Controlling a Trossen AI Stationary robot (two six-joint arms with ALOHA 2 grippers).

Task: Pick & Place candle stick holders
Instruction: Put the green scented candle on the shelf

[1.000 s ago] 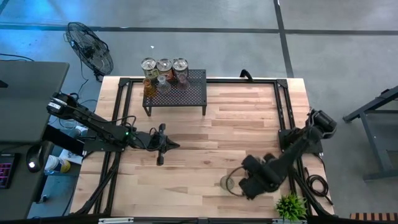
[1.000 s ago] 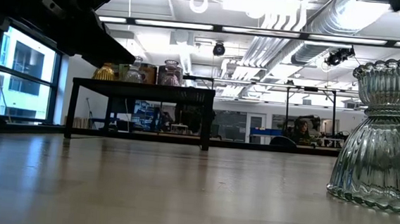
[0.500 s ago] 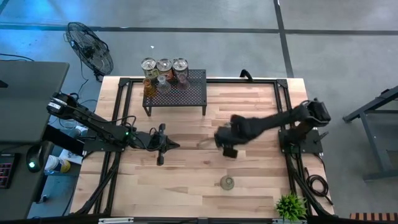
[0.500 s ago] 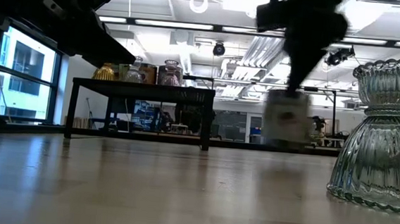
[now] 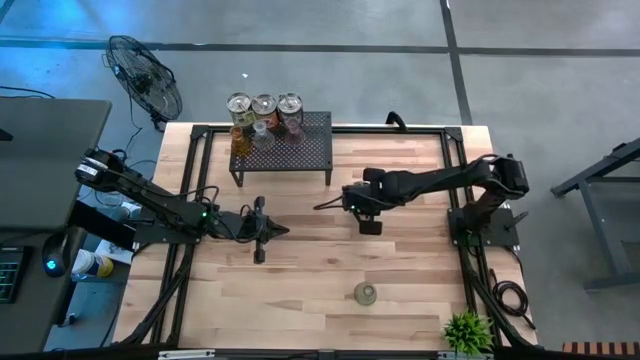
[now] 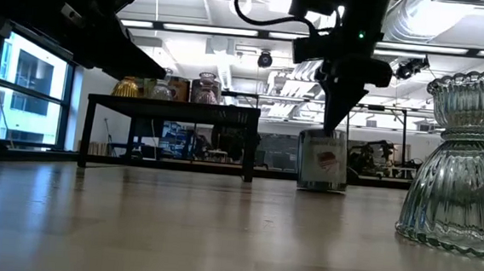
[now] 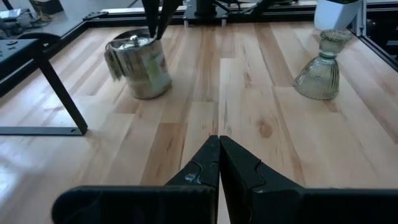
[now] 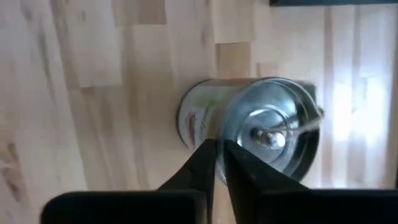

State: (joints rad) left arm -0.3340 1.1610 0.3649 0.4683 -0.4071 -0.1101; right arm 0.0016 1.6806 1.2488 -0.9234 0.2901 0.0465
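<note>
A shiny silver candle stick holder (image 6: 322, 161) with a label stands on the table's middle; it also shows in the left wrist view (image 7: 140, 65) and the right wrist view (image 8: 255, 127). My right gripper (image 5: 366, 208) is above it, shut on its top. A clear ribbed glass holder (image 5: 366, 293) stands on its wide foot near the near edge, and shows in the low view (image 6: 460, 168). Several more holders (image 5: 264, 108) stand on the black rack (image 5: 300, 150) at the far side. My left gripper (image 7: 219, 149) is shut and empty at the table's left (image 5: 283, 233). My right gripper pinches the silver holder's top rim (image 8: 219, 134), one finger outside the wall and one inside the opening. The fingers (image 6: 339, 108) come from above, pointing down. The holder stands on the table with its bottom (image 6: 320, 187) down, about upright.
A small green plant (image 5: 466, 330) stands at the near right corner. The black frame rails (image 5: 460, 190) run along the table's sides. A fan (image 5: 145, 78) stands beyond the far left corner. Bare wood (image 5: 300, 290) lies between the two arms and the near edge.
My right gripper has left the clear glass holder by the near edge and gone toward the far side and the left, to the table's middle. A silver holder, not in the low view a second ago, now stands on the table under its fingers.
</note>
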